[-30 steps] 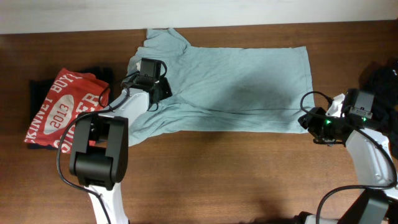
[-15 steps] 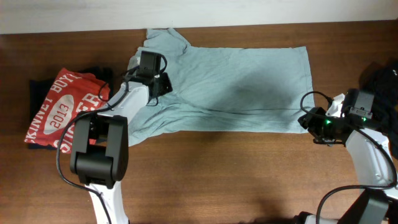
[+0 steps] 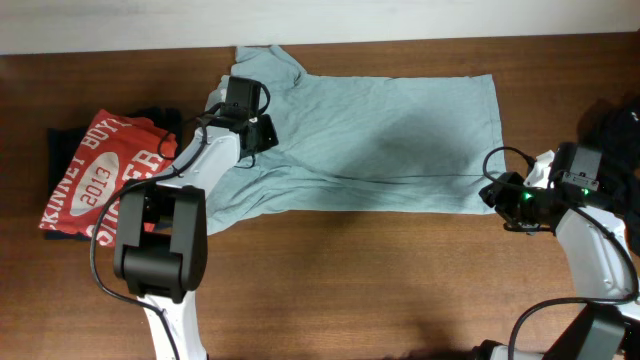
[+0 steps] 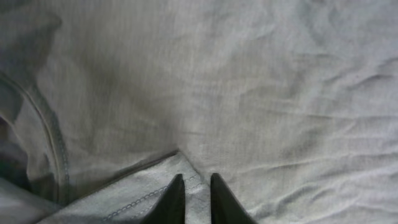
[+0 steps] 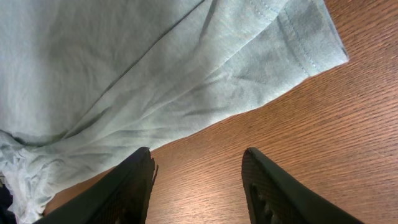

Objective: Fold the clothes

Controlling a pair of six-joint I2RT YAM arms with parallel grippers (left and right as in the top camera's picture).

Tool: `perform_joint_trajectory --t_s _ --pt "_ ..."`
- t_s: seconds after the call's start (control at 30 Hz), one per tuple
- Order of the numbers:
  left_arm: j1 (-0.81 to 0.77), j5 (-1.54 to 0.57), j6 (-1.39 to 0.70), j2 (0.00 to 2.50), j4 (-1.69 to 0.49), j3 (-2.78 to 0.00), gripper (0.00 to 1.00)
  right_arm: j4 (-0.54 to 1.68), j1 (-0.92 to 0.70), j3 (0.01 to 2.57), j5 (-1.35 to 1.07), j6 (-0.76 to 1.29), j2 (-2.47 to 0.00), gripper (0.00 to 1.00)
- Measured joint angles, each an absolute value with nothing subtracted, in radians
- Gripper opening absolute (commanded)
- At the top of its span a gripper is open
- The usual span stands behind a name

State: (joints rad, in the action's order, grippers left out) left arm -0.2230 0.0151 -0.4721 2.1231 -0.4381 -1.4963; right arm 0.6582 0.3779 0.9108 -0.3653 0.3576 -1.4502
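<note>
The clothes, a pale grey-blue t-shirt (image 3: pixel 380 130), lie spread across the far middle of the table, folded lengthwise with a crease along the near side. My left gripper (image 3: pixel 262 134) is low over the shirt's left end near the sleeve. In the left wrist view a stitched hem corner (image 4: pixel 155 186) lies folded onto the shirt, and my left gripper (image 4: pixel 198 182) has its tips a narrow gap apart with that fabric showing between them. My right gripper (image 3: pixel 492 192) hovers open over bare wood just off the shirt's near right corner (image 5: pixel 311 43), with nothing between its fingers (image 5: pixel 134 180).
A red t-shirt with white lettering (image 3: pixel 100 175) lies on a dark garment (image 3: pixel 62 140) at the left. Another dark thing (image 3: pixel 618 125) sits at the right edge. The brown table (image 3: pixel 380 280) stretches toward the near side.
My left gripper has slid a little toward the far side over the sleeve, and its tips are about as close as before. The right arm has not moved.
</note>
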Motion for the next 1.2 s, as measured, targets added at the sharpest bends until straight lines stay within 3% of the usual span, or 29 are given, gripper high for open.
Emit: perform_joint_trajectory --t_s 0.07,0.3,0.4,0.57,1.2 --pt "-0.223 0.015 -0.477 2.129 -0.438 -1.496 0.34 0.658 0.378 0.911 -0.365 0.358 -1.450 0.50" --pt "-0.223 0.013 -0.484 2.170 -0.434 -1.506 0.32 0.658 0.378 0.911 -0.365 0.358 -1.450 0.50" --pt "-0.223 0.014 -0.483 2.172 -0.433 -1.506 0.14 0.659 0.378 0.911 -0.365 0.358 -1.450 0.50" --pt "-0.223 0.014 -0.485 2.177 -0.430 -1.506 0.01 0.659 0.378 0.911 -0.365 0.358 -1.450 0.50" --pt "-0.225 0.014 -0.455 2.192 -0.540 -1.609 0.01 0.662 0.378 0.911 -0.365 0.358 -1.450 0.50"
